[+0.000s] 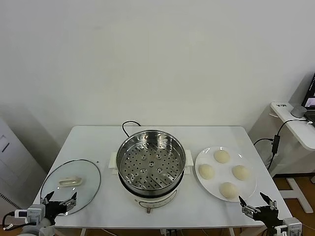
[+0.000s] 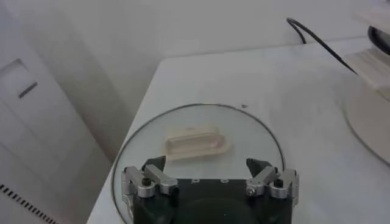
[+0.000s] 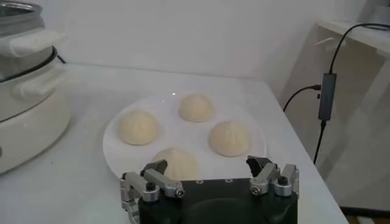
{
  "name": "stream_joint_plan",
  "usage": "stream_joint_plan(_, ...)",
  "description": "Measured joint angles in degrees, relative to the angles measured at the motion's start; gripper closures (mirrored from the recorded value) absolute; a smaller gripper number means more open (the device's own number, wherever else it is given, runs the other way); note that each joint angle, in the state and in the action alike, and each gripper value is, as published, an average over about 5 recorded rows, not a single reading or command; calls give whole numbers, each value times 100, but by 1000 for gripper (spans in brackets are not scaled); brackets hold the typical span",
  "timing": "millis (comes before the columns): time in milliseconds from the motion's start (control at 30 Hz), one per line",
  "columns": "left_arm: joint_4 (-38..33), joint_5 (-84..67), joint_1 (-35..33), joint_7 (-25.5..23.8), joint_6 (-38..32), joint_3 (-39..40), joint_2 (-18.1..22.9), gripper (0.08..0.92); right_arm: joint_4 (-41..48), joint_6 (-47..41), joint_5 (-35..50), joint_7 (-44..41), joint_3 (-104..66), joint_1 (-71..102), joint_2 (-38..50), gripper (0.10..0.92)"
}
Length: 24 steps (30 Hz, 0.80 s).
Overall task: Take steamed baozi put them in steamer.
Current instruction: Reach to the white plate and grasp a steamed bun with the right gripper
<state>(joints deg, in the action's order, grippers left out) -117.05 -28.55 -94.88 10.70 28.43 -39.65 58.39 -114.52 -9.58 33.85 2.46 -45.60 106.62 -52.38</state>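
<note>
Several pale cream baozi lie on a flat white plate (image 1: 248, 188) at the table's right: one at the back (image 1: 222, 156), one on the left (image 1: 206, 171), one on the right (image 1: 240, 172), one at the front (image 1: 228, 190). They also show in the right wrist view (image 3: 138, 126). The shiny steel steamer (image 1: 150, 166) with a perforated floor stands empty at the table's middle. My right gripper (image 1: 256, 202) is open and empty at the front right edge, just short of the plate (image 3: 183, 143). My left gripper (image 1: 60, 200) is open and empty at the front left, over the lid's near rim.
A round glass lid (image 1: 71, 187) with a white handle (image 2: 195, 142) lies flat at the table's left. A black cord (image 1: 129, 126) runs behind the steamer. A side desk (image 1: 295, 123) with cables stands off the table's right.
</note>
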Motion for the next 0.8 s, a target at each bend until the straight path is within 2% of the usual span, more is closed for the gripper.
stream_joint_plan(200, -10, 6, -11, 0, 1, -2, 2, 177, 33, 38, -86, -50, -39, -25, 10, 203)
stream_joint_plan(333, -22, 20, -24, 0, 1, -6, 9, 177, 136, 204, -501, -208, -160, -132, 38, 203)
stream_joint_plan(800, -131, 148, -9, -1, 38, 0, 118, 177, 923, 1073, -3734, -839, -114, -1589, 658, 203)
